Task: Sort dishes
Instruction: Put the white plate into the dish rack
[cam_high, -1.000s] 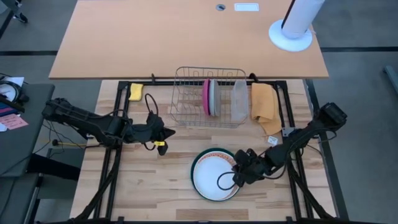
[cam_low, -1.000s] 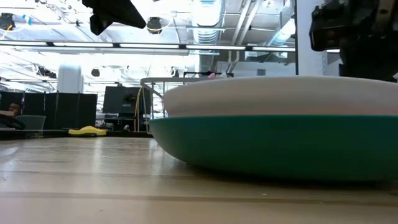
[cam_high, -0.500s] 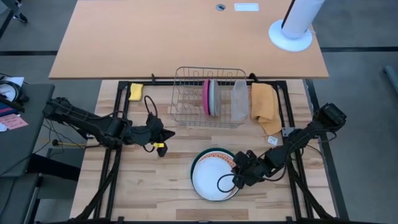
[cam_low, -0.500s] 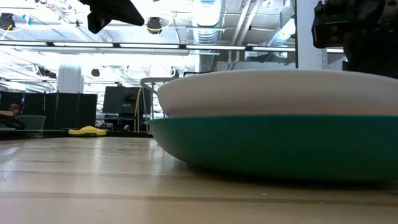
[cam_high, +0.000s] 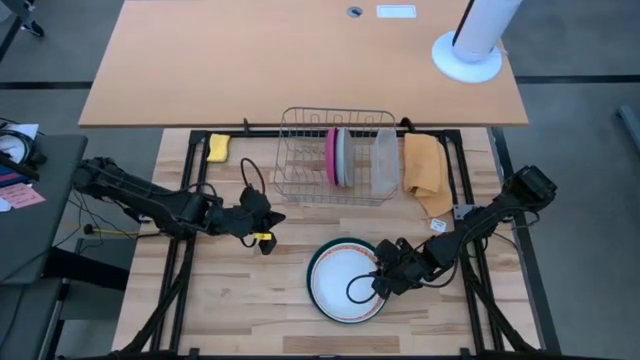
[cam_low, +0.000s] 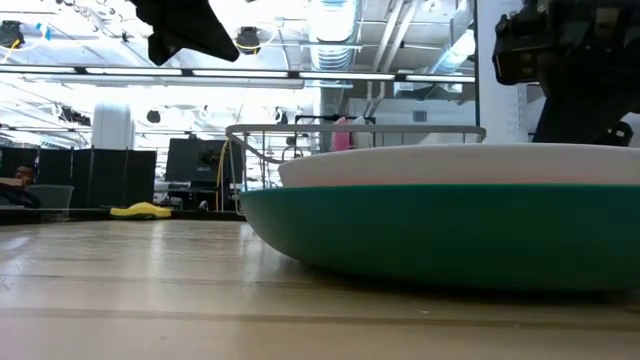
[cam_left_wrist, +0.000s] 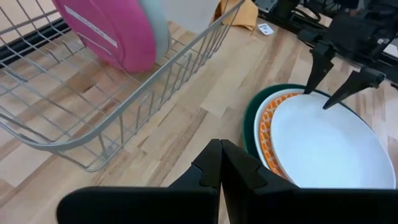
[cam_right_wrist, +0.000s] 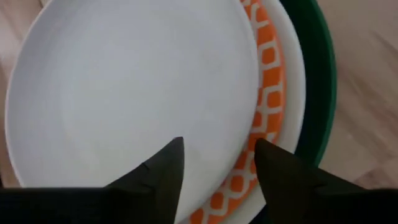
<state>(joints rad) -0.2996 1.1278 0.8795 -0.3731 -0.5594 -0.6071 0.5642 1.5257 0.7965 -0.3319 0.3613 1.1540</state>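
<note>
Progress looks partial: two plates already stand upright in the wire rack (cam_high: 335, 160), the magenta pink plate (cam_high: 330, 156) with the pale grey plate (cam_high: 343, 157) touching it. Three remain stacked on the tabletop (cam_high: 240, 300) in front of the rack, the white plate (cam_high: 341, 287) on top, the orange-patterned plate (cam_left_wrist: 268, 134) beneath and the dark green plate (cam_low: 440, 235) lowest. The right claw (cam_high: 378, 284) hovers at the stack's right edge, fingers spread over the white plate's rim, gripping nothing. The left claw (cam_left_wrist: 221, 163) waits closed and empty between rack and stack. Judging by this, three placements are left.
</note>
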